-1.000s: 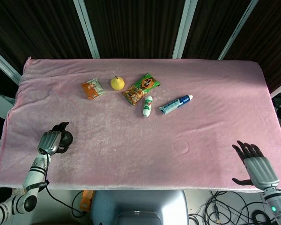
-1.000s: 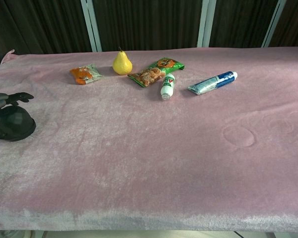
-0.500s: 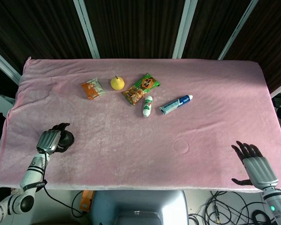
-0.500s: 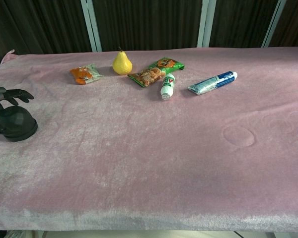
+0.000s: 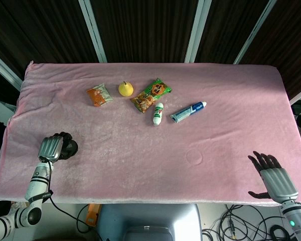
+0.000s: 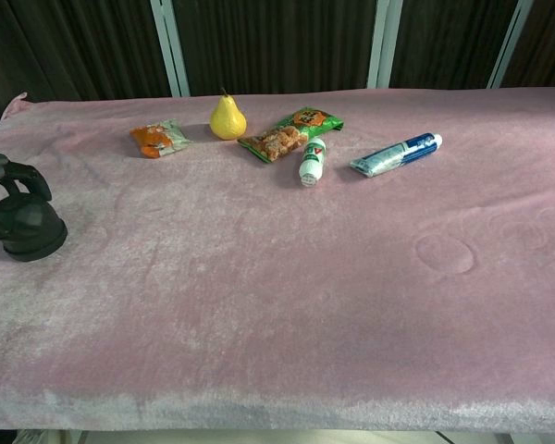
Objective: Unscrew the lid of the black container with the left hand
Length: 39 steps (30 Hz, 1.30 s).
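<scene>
The black container (image 5: 70, 148) is a low round jar standing near the table's left front edge; in the chest view the container (image 6: 30, 237) is at the far left. My left hand (image 5: 50, 147) is over it from the left, fingers curled down around its lid. In the chest view the left hand (image 6: 6, 179) arches over the jar's top with dark fingers reaching down its sides. Most of the lid is hidden under the fingers. My right hand (image 5: 274, 179) hangs over the front right corner of the table, fingers spread, holding nothing.
On the pink cloth (image 5: 231, 115) at the back lie an orange snack packet (image 5: 99, 94), a yellow pear (image 5: 125, 89), a green snack bag (image 5: 150, 95), a small white bottle (image 5: 158, 113) and a blue-white tube (image 5: 188, 111). A round dent (image 5: 194, 156) marks the cloth.
My left hand's fingers, raised and spread above the jar earlier, have come down and closed around its lid. The right hand has not moved.
</scene>
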Each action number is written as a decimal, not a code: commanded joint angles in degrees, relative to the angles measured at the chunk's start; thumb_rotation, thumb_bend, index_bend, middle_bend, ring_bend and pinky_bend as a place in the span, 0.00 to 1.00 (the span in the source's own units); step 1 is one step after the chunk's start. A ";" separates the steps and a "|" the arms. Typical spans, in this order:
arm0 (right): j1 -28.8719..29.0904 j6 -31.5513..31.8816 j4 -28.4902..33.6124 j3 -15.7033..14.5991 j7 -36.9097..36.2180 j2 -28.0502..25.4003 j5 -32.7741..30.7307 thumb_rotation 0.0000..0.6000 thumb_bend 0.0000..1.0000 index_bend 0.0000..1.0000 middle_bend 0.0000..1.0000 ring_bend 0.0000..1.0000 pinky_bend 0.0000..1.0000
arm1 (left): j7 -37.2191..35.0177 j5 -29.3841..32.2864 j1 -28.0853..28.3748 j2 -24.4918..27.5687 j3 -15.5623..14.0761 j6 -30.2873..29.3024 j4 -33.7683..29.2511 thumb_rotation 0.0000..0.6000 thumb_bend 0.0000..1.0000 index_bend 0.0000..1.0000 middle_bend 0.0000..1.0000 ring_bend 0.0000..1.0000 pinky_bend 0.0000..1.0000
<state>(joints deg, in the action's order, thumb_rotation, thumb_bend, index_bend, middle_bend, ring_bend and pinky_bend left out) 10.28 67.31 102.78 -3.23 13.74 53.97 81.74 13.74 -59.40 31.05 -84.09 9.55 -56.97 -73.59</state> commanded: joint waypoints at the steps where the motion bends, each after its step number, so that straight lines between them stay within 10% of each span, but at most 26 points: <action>1: 0.01 0.01 -0.02 0.01 0.04 0.04 -0.02 1.00 0.10 0.10 0.08 0.00 0.19 | -0.33 -0.82 -0.23 0.26 0.11 -1.01 -0.62 1.00 0.28 0.43 0.44 0.48 0.50; 16: 0.15 -0.20 0.01 0.03 0.36 0.17 -0.33 1.00 0.10 0.10 0.08 0.00 0.19 | -2.58 -4.24 -2.36 10.53 -0.42 -3.05 -14.47 1.00 0.28 0.43 0.43 0.48 0.52; 39: 0.48 -0.77 0.20 0.10 1.04 0.30 -1.20 1.00 0.10 0.10 0.08 0.00 0.19 | 0.77 -2.99 -9.14 7.54 -3.61 -11.14 -5.37 1.00 0.28 0.27 0.27 0.37 0.53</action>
<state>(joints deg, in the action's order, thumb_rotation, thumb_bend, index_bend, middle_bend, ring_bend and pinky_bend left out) 10.76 66.53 102.98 -3.13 14.77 54.26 80.54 14.77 -62.30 22.11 -76.26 6.05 -68.27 -79.28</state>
